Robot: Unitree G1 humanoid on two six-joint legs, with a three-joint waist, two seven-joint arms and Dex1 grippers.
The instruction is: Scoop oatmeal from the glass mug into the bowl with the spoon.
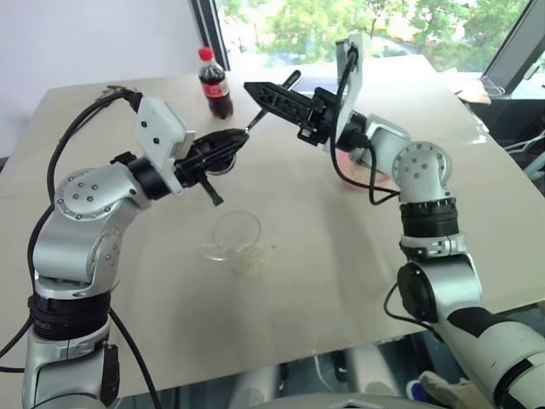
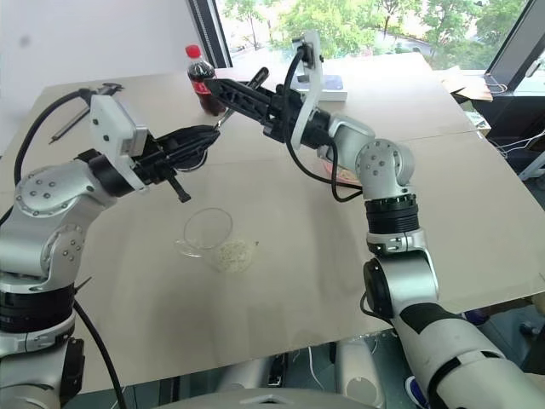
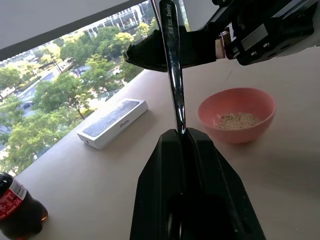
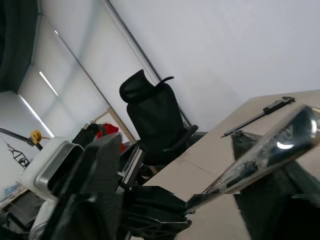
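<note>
My left gripper (image 1: 232, 141) is shut on the spoon (image 3: 173, 70), a slim silver one whose handle sticks out past the fingertips. The handle's free end reaches my right gripper (image 1: 272, 82), which hangs in the air over the table's far middle. Its fingers stand apart, one just behind the handle. The glass mug (image 1: 235, 232) sits on the table below both grippers, with pale oatmeal (image 1: 252, 260) at its base. I cannot tell whether the flakes are inside it or spilled beside it. The pink bowl (image 3: 237, 114) holds some oatmeal and stands behind my right arm.
A cola bottle (image 1: 215, 83) with a red cap stands at the table's far side. A white and black box (image 3: 112, 122) lies near the far edge by the window. A dark caliper (image 4: 260, 115) lies at the far left of the table (image 1: 341, 281).
</note>
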